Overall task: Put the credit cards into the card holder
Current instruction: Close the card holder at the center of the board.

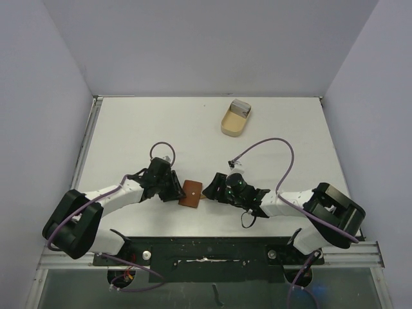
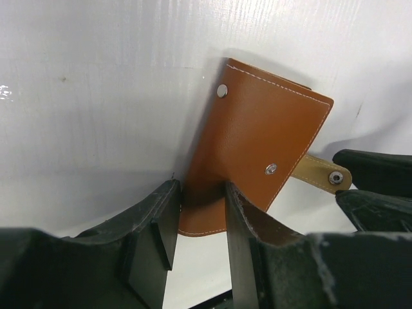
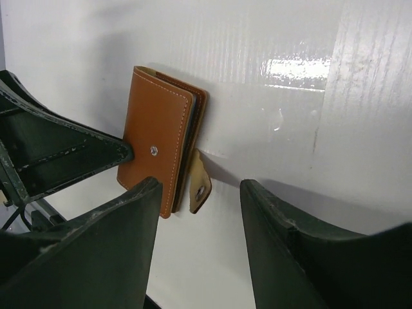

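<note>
Closing on near edge of holder (image 2: 264, 129) with left gripper (image 2: 199, 215). Holding right gripper (image 3: 201, 187) part open, just beside the tan strap (image 2: 315, 168).

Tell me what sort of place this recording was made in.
Probably a lab robot cell: a white table boxed in by plain walls, with the left arm and right arm bolted at its near edge.

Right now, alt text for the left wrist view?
A brown card holder has its lower end between the closing fingers of the left gripper, over a white table. Its tan snap strap sticks out toward the right gripper at the frame edge.
</note>
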